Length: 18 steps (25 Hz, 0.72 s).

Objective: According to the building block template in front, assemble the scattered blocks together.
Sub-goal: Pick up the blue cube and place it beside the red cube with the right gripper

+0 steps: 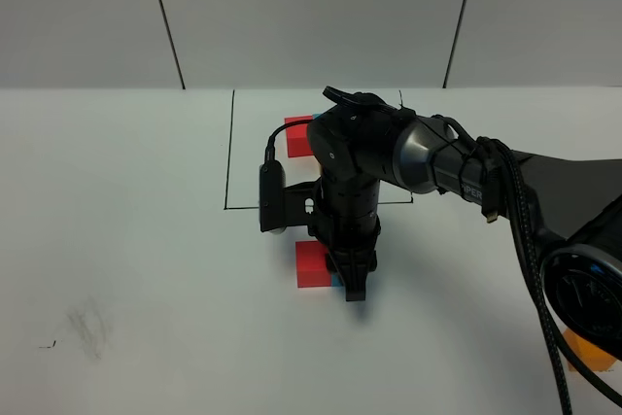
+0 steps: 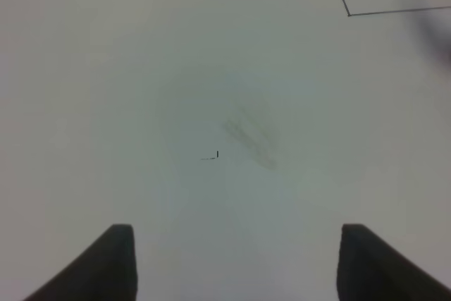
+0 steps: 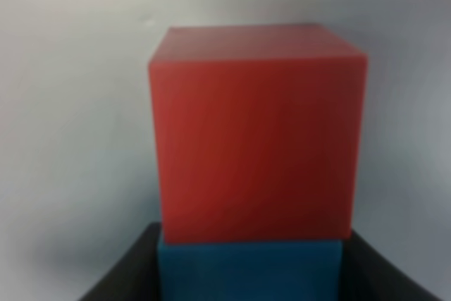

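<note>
Blue cube [image 3: 250, 269], clamped in the right gripper [image 1: 353, 279], is set flush against the red cube [image 3: 254, 132] to copy the template [image 1: 296, 135] row; left gripper [image 2: 232, 266] is held open, empty.

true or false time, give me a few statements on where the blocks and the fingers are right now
1. The red block touches the blue block. True.
2. The left fingers hold the orange block. False: they stand open over the bare table with nothing between them.
3. The orange block lies against the red block. False: it lies well apart from it, at the near right edge of the high view.
4. The right fingers are closed on the blue block, one on each side of it. True.
</note>
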Each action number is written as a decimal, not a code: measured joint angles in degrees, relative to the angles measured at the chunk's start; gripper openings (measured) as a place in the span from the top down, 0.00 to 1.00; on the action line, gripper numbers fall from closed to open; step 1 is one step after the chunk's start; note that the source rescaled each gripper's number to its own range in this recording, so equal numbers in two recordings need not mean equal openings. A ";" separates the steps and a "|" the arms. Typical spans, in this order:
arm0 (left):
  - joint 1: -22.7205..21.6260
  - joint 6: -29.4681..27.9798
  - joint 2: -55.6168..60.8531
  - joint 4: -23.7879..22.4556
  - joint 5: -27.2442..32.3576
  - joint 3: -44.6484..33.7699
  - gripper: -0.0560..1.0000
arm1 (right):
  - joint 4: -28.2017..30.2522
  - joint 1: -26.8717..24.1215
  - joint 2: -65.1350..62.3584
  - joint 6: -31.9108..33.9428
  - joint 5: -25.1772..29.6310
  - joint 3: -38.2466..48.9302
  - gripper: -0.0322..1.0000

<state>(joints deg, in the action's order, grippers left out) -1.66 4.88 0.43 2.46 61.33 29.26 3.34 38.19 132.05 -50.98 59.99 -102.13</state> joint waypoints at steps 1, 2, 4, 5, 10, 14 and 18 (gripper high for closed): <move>0.00 0.00 0.00 0.00 0.00 0.00 0.43 | 0.00 0.00 0.00 0.00 0.00 0.00 0.97; 0.00 0.00 0.00 0.00 0.00 0.00 0.43 | 0.00 0.00 0.00 0.00 0.00 0.00 0.97; 0.00 0.00 0.00 0.00 0.00 0.00 0.43 | 0.00 0.00 0.00 0.00 0.00 0.00 0.97; 0.00 0.00 0.00 0.00 0.00 0.00 0.43 | 0.00 0.00 0.00 0.00 0.00 0.00 0.97; 0.00 0.00 0.00 0.00 0.00 0.00 0.43 | 0.00 0.00 0.00 0.00 0.05 0.00 0.97; 0.00 0.00 0.00 0.00 0.00 0.00 0.43 | 0.00 0.00 0.00 0.00 0.05 0.00 0.97; 0.00 0.00 0.00 0.00 0.00 0.00 0.43 | 0.00 0.00 0.00 0.08 0.05 0.00 0.97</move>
<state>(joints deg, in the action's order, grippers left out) -1.66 4.88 0.43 2.46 61.33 29.26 3.34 38.19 132.05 -50.90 60.04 -102.13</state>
